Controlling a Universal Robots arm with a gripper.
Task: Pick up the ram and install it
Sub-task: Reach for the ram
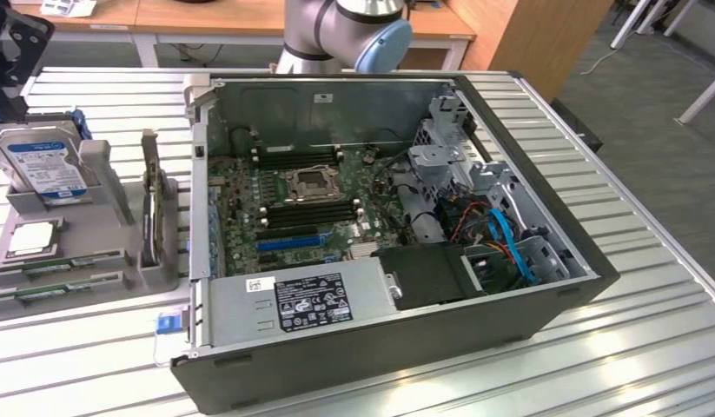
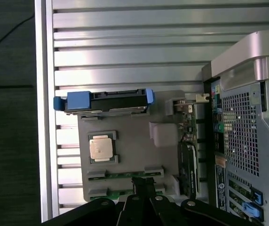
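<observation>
1. The end effector (image 2: 143,181) is hanging over a grey holder (image 1: 116,261) (image 2: 134,150), its dark fingers (image 2: 138,193) pressing together and gripping nothing.
2. The ram (image 1: 58,264) (image 2: 120,175) is lying flat in a slot of that holder, close to the desk (image 1: 635,287) (image 2: 125,47) edge on the exterior view's left.
3. A second green stick (image 1: 44,292) (image 2: 118,193) is lying parallel just beside it, on the side away from the processor (image 1: 33,236) (image 2: 100,148).
4. In the wrist view the closed fingertips are reaching as far as the ram and are crossing the middle of the second stick; they are high above both and touching neither one.
5. The square silver processor is sitting in its own recess of the holder, between the ram and a blue-labelled hard drive (image 1: 44,165) (image 2: 108,101) that is standing on edge.
6. An open computer case (image 1: 450,347) (image 2: 247,141) is lying on its side just beside the holder, taking up the middle of the desk.
7. Its motherboard (image 1: 299,187) is facing up, with black slots on both sides of the central socket.
8. The arm (image 1: 346,26) is rising at the desk's far edge behind the case.
</observation>
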